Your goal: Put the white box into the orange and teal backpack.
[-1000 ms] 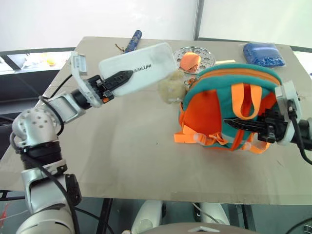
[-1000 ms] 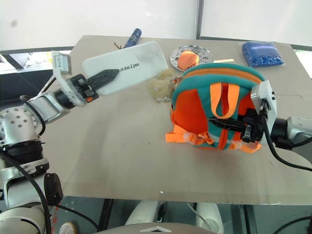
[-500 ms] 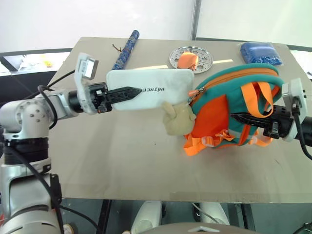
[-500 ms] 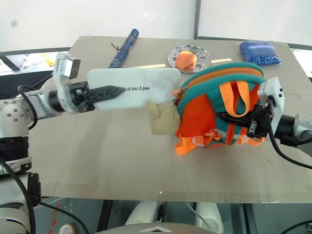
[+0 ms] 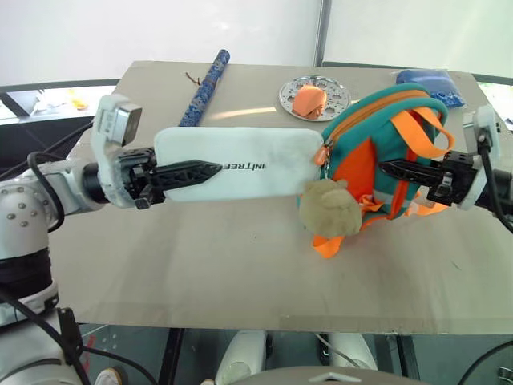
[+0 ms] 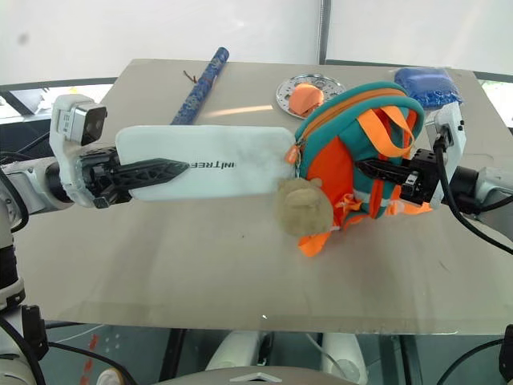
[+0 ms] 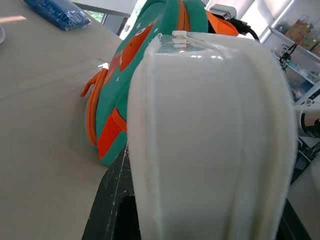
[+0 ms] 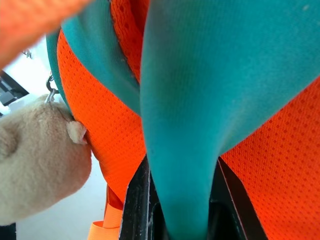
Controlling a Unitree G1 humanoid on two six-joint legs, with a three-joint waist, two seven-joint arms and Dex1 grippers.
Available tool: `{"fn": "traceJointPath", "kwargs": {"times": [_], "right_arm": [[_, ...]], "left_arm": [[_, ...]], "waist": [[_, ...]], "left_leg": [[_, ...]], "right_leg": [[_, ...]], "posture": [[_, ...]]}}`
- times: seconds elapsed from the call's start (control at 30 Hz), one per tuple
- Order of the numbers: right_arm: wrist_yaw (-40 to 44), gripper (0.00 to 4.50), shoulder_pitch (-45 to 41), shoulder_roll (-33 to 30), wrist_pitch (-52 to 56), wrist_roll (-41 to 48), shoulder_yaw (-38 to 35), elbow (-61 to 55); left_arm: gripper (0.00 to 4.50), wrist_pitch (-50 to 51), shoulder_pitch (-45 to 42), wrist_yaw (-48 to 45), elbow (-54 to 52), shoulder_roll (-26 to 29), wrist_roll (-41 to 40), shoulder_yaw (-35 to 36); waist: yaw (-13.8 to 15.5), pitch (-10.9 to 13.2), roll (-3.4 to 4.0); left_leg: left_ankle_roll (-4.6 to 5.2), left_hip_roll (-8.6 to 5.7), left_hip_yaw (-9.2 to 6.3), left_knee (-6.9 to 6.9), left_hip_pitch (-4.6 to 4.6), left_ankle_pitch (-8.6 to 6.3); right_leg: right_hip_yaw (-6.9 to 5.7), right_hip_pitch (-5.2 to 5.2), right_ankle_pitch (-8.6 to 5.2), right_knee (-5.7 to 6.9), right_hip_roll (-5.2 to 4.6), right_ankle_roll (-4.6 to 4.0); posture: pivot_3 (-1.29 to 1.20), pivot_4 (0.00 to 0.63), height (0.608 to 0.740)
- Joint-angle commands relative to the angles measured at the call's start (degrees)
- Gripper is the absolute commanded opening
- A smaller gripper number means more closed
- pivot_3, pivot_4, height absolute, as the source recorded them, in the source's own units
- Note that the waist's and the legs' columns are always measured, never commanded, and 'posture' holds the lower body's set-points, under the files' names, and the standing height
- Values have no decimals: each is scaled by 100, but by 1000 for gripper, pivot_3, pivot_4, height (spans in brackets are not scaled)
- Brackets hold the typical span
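The white box (image 5: 240, 163) lies level at centre frame, above the tabletop (image 5: 200, 249), clamped at its left end by the left gripper (image 5: 188, 171). Its right end meets the orange and teal backpack (image 5: 377, 152), centre right, whose teal fabric the right gripper (image 5: 401, 170) pinches tight. A plush charm (image 5: 329, 210) hangs below.

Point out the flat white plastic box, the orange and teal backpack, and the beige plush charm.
Flat white plastic box (image 5: 256, 164), left eye view, top face.
Orange and teal backpack (image 5: 357, 164), left eye view, orange side panel.
Beige plush charm (image 6: 303, 207), right eye view, body.
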Motion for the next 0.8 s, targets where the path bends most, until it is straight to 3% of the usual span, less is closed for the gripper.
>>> {"fn": "traceJointPath", "kwargs": {"times": [0.03, 0.27, 0.53, 0.8], "right_arm": [[80, 49, -187, 18, -50, 201, -81, -76], [503, 49, -120, -75, -108, 301, -42, -175], [881, 49, 32, -140, -123, 484, -126, -335], [1171, 49, -206, 147, -323, 576, 324, -674]], "left_arm": [[1067, -499, 198, -65, -495, 95, 217, 88], [1067, -1883, 318, 172, -1238, -165, 1506, -789], [1067, -2053, -260, 567, -1499, -477, 1635, -1167], [1067, -2634, -971, 489, -1113, -1294, 2596, -2460]], "waist": [[0, 0, 0], [44, 0, -1], [51, 0, -1], [81, -1, -1]], "left_leg": [[0, 0, 1, 0, 0, 0], [0, 0, 3, 3, -1, 0], [1, -2, 5, 4, -1, -1], [2, -13, 8, 7, -1, 0]], "right_leg": [[1, 0, 0, 0, 0, 0], [1, 3, 1, -1, -1, -1], [3, 3, 1, 0, 0, -1], [0, 5, 2, 0, 0, 1]], "posture": [[0, 150, 733], [0, 150, 733], [0, 150, 733], [0, 150, 733]]}}
